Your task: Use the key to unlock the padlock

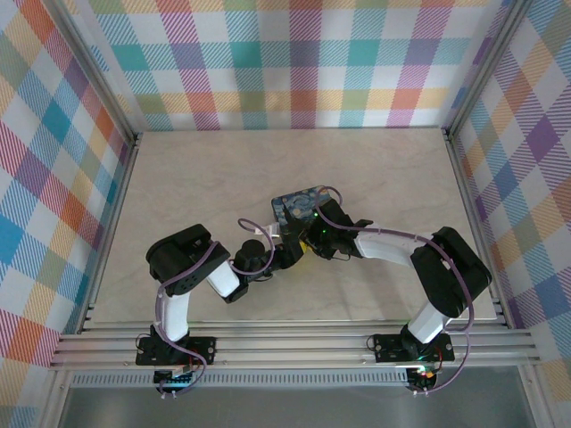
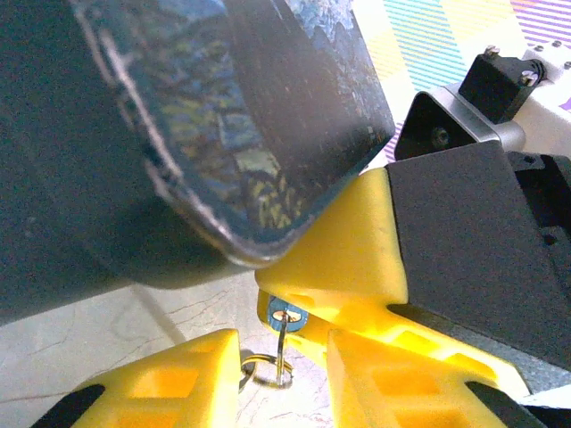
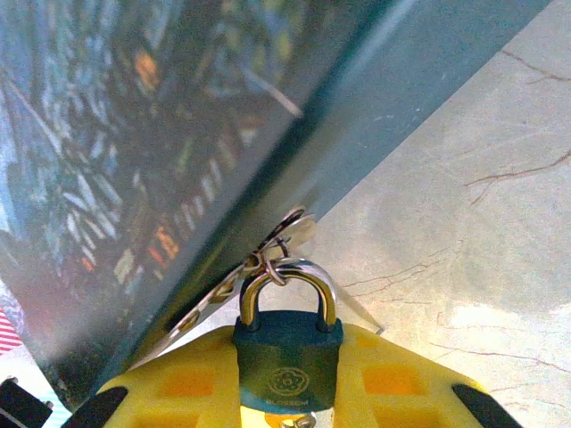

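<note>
The padlock (image 3: 287, 361) is a small dark teal block with a silver shackle (image 3: 287, 272). My right gripper (image 3: 287, 397) is shut on its body, a yellow finger on each side. The shackle hangs from a metal hasp on a box (image 3: 134, 134) printed with a starry-night painting. In the left wrist view the padlock's underside (image 2: 287, 316) shows between the right gripper's yellow fingers (image 2: 357, 250). The thin silvery key (image 2: 283, 343) stands in its keyhole, with a key ring (image 2: 265, 368) at its lower end. My left gripper (image 2: 281, 379) is open, one finger on each side of the key.
The painted box (image 1: 299, 207) sits mid-table, both arms meeting just in front of it. The marbled tabletop (image 1: 214, 169) is fenced by aluminium rails and checked walls. More rings and a flat metal tag (image 3: 290, 230) hang at the hasp.
</note>
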